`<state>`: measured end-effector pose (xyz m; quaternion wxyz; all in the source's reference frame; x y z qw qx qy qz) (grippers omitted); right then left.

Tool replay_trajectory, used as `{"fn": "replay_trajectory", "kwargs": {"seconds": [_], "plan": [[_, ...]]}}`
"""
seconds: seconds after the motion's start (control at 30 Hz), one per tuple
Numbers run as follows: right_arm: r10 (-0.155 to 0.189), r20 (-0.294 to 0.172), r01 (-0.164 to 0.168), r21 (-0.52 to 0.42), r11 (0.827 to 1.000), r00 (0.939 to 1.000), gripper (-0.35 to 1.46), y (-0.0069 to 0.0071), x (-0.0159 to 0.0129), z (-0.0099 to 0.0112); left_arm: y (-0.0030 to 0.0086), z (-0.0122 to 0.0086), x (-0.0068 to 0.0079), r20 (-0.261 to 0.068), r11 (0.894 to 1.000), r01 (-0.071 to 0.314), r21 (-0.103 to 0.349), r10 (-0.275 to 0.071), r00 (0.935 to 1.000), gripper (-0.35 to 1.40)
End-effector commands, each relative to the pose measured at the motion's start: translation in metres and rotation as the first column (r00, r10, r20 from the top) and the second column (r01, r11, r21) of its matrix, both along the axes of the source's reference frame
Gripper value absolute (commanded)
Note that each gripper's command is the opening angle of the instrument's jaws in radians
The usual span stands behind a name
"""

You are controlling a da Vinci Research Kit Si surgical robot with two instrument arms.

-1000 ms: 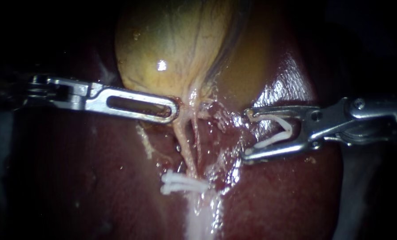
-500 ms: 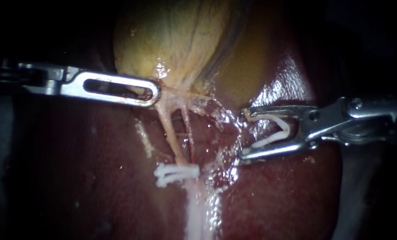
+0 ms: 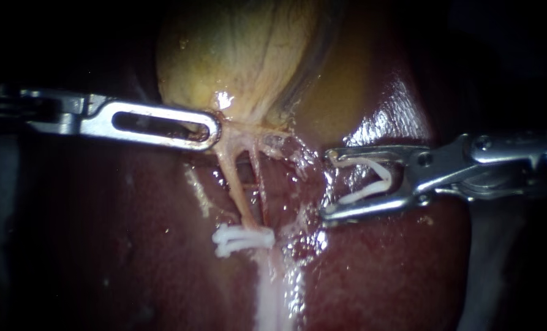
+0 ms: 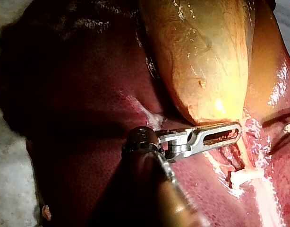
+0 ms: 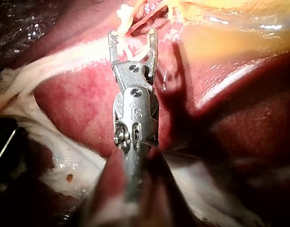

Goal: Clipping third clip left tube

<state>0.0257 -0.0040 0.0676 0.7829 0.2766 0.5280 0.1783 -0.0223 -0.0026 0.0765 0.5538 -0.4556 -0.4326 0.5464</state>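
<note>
Clearly, the third clip is not yet on the tube. At the lower end of the left tube [image 3: 233, 187], close to the liver [image 3: 132, 257], two white clips [image 3: 242, 238] sit side by side and touch each other. My left instrument [image 3: 211, 130] has its jaws pressed together on the lower end of the gallbladder [image 3: 242, 55]. The tube runs taut from there down to the clips. My right instrument [image 3: 329, 185] has its jaws spread wide, with an open white clip [image 3: 386, 175] seated between them and touching both. Its tips point toward the tube but stay apart from it. I judge that two things are left: to bring these jaws around the tube, above the two clips, and to squeeze.
</note>
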Motion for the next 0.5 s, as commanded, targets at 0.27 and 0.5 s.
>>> {"fn": "replay_trajectory", "kwargs": {"seconds": [0.27, 0.5], "plan": [[-0.006, -0.009, 0.006, 0.01, 1.0, 0.9999, 0.5, -0.0009, 0.0033, 0.0011, -0.0002, 0.0, -0.0001, -0.001, 1.0, 0.001, -0.001, -0.001, 1.0, -0.35], [-0.015, -0.009, 0.016, 0.019, 1.0, 0.9998, 0.5, -0.0017, 0.0059, 0.0025, -0.0003, -0.0002, -0.0001, -0.002, 1.0, 0.002, -0.001, -0.002, 1.0, -0.35]]}}
